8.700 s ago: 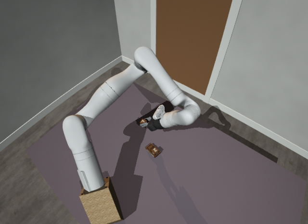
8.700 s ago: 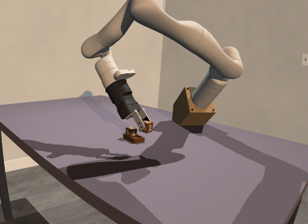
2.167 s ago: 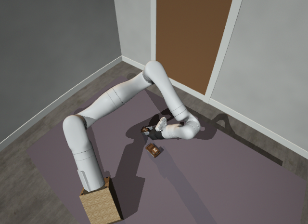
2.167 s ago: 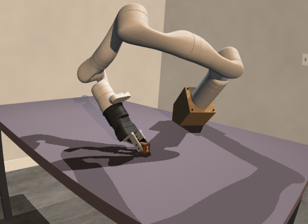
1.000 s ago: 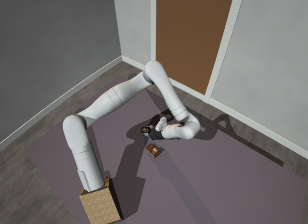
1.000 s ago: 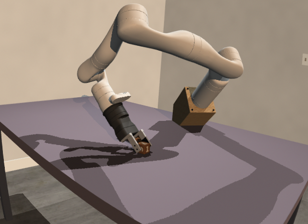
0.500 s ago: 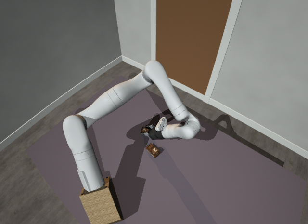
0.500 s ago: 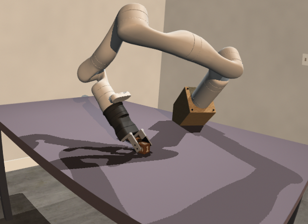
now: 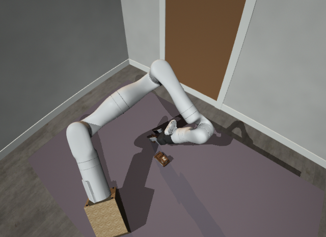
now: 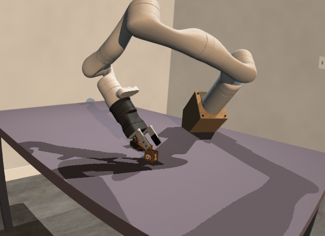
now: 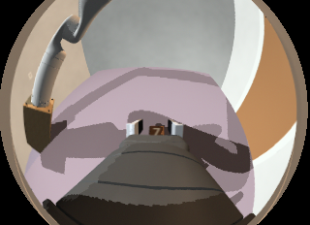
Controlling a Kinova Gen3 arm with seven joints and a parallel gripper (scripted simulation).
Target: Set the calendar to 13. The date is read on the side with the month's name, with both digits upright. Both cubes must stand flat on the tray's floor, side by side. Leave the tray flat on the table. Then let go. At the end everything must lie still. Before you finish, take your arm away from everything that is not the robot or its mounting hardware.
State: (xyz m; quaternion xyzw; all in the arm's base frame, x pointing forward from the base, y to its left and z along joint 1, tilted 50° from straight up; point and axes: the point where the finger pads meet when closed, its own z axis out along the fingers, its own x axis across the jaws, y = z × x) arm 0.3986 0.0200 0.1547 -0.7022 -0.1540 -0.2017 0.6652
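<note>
1. Pincer (image 9: 153, 134) (image 10: 154, 146) (image 11: 155, 124): fingers wide apart, clamped on nothing, tilted down toward the near cube.
2. Near cube (image 9: 152, 136) (image 10: 151, 156) (image 11: 156, 131): on the table (image 9: 237, 189) (image 10: 209, 175) (image 11: 179, 94), outside the tray (image 9: 159, 162) (image 10: 135, 145); a 1 faces the exterior view.
3. Tray: at five o'clock from that cube, seen from above.
4. Other cube (image 9: 163, 158): at the tray, 2 upward; its seating I cannot tell.

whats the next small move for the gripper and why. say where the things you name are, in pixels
Probably back the gripper (image 9: 155, 134) (image 10: 155, 143) (image 11: 155, 124) a little farther from the loose cube (image 10: 151, 156) (image 11: 156, 131), before regrasping it: the fingers are open, nothing is held, and the cube stands on the table outside the tray (image 9: 159, 161), where both cubes must end up.
</note>
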